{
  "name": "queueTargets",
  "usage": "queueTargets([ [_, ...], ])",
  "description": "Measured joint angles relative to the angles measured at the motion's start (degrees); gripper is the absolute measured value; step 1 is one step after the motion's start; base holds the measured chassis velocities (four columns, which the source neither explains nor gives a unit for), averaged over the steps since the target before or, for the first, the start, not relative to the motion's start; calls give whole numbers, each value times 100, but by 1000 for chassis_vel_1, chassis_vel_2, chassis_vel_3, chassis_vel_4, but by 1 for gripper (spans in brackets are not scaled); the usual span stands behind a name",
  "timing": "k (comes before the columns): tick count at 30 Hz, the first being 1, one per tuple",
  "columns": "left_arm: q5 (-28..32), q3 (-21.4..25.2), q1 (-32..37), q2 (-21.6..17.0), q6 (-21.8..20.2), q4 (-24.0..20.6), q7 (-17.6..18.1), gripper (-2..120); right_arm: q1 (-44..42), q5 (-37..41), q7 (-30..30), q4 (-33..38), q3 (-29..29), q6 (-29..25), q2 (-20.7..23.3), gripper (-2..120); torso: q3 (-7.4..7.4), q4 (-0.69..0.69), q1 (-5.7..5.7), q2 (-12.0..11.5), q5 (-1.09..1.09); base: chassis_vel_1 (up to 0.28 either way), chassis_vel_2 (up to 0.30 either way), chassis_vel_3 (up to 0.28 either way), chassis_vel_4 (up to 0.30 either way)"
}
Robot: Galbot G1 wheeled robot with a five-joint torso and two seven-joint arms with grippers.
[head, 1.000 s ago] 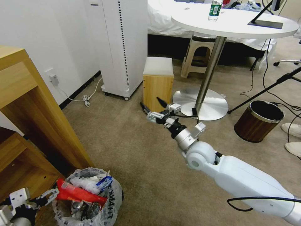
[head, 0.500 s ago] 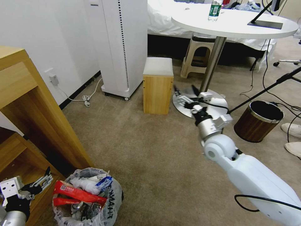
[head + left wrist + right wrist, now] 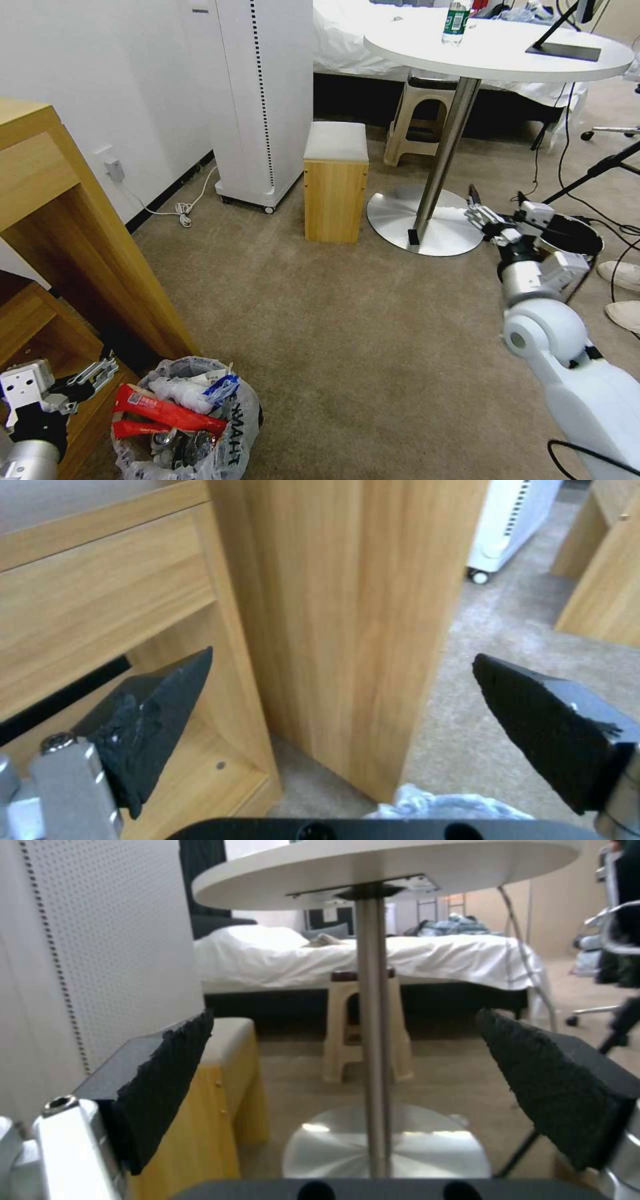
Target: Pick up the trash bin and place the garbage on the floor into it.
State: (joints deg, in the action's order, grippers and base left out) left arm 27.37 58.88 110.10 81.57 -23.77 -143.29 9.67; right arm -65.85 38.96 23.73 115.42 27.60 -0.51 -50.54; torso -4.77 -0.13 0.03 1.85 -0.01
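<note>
The trash bin (image 3: 237,427), black with a crinkly lettered plastic liner, stands on the beige carpet floor (image 3: 320,320) by the wooden cabinet. The garbage fills it: red snack bags (image 3: 167,410), crumpled tissue (image 3: 179,393), a blue-white wrapper (image 3: 223,385) and crushed cans (image 3: 179,448). My left gripper (image 3: 100,371) hovers open just left of the bin, apart from its rim; in the left wrist view this gripper (image 3: 341,656) faces the cabinet with a bit of the liner (image 3: 443,805) below. My right gripper (image 3: 495,195) hangs open and empty far off by the table base; the right wrist view has it (image 3: 345,1014) facing the table pole.
A wooden cabinet (image 3: 73,220) stands close left of the bin. Farther off are a wooden stool (image 3: 335,180), a white tower unit (image 3: 263,100), a round table (image 3: 493,47) on a steel base (image 3: 400,217), a brown wood-grain bin (image 3: 590,247), floor cables, a stand leg and white shoes (image 3: 623,275).
My right arm has swung to the right, from in front of the wooden stool to beside the brown bin. My left gripper has come off the trash bin's rim and pulled back left.
</note>
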Motion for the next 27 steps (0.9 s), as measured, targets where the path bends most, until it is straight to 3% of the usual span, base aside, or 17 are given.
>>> queueTargets([
  [13, -258, -151, 48, -58, 100, -9, -153, 100, -939, -800, -148, 351, 412, -20, -670, 100, 0, 1, 0, 0, 0, 0, 0, 0, 0],
  [19, -445, -254, -144, 45, 225, -7, -203, 100, -1110, -1155, -192, 223, 327, -152, -1357, 100, 0, 1, 0, 0, 0, 0, 0, 0, 0],
  [21, -448, -303, -289, 123, 225, -4, -244, 100, -1252, -1326, -173, 219, 381, -205, -1784, 100, -1, 1, 0, 0, 1, 0, 0, 0, 0],
  [27, -468, -338, -640, 314, 220, 58, -426, 100, -1402, -1544, -203, 283, 613, -276, -2206, 100, 0, 0, 0, 0, 0, 0, 0, 0, 0],
])
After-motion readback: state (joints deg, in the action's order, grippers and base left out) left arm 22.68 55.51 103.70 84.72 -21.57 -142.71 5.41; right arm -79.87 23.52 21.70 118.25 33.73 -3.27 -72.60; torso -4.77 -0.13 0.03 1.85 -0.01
